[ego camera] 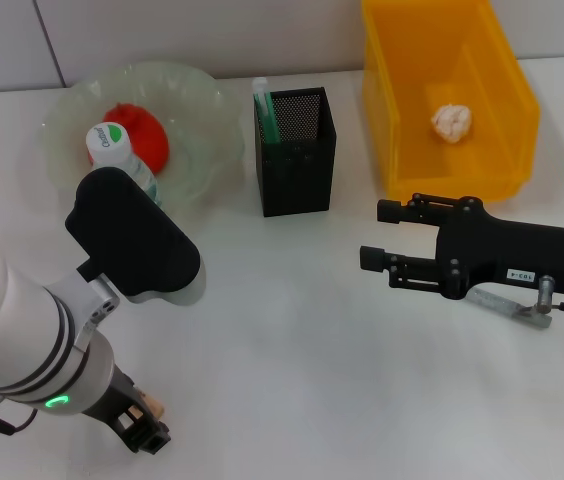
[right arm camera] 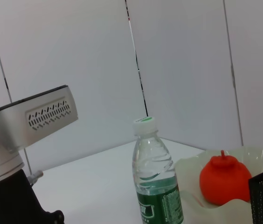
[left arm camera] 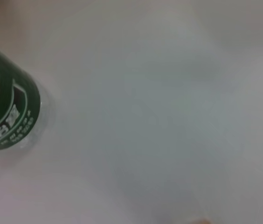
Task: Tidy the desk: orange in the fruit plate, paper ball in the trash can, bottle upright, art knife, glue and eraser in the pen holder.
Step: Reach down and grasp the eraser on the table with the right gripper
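Now, at nine o'clock, the left tool (ego camera: 142, 432) hangs low over the white counter (ego camera: 292, 340); I cannot tell its state. Just beyond stands the clear plastic bottle with green label (ego camera: 122, 155), upright beside the translucent fruit plate (ego camera: 207, 110) holding the red-orange fruit (ego camera: 147, 135). At twelve o'clock sits the black mesh pen holder (ego camera: 297, 150). At two o'clock, the crumpled paper ball (ego camera: 452, 122) lies in the yellow bin (ego camera: 402, 130). At three o'clock, the right tool (ego camera: 382, 235) hovers with fingers apart, empty.

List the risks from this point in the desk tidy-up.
1. The clear plastic bottle with the green label stands upright right beside the bulky left arm; a swing could topple it onto the translucent fruit plate.
2. The silver art knife lies under the right gripper, largely hidden, so a grasp may miss.
3. The narrow black mesh pen holder could tip during insertion.
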`<act>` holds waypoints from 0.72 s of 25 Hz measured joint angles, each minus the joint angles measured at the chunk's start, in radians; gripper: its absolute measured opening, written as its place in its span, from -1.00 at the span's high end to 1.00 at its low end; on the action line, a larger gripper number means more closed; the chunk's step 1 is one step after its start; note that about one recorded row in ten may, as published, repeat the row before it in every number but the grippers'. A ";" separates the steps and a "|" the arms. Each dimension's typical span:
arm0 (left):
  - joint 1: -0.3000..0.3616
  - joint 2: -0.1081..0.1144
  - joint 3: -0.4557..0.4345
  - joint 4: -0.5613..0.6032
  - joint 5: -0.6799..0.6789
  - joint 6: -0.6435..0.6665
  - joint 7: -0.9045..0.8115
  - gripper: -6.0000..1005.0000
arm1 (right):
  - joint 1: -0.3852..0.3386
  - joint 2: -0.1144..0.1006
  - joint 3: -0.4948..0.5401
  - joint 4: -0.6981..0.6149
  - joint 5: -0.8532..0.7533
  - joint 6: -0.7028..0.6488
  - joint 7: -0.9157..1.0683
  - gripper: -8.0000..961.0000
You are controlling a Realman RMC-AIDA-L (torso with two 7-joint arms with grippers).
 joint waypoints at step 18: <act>-0.007 0.000 0.000 -0.014 0.000 0.000 0.002 -0.25 | 0.001 0.000 0.000 0.000 0.000 0.000 -0.002 -0.45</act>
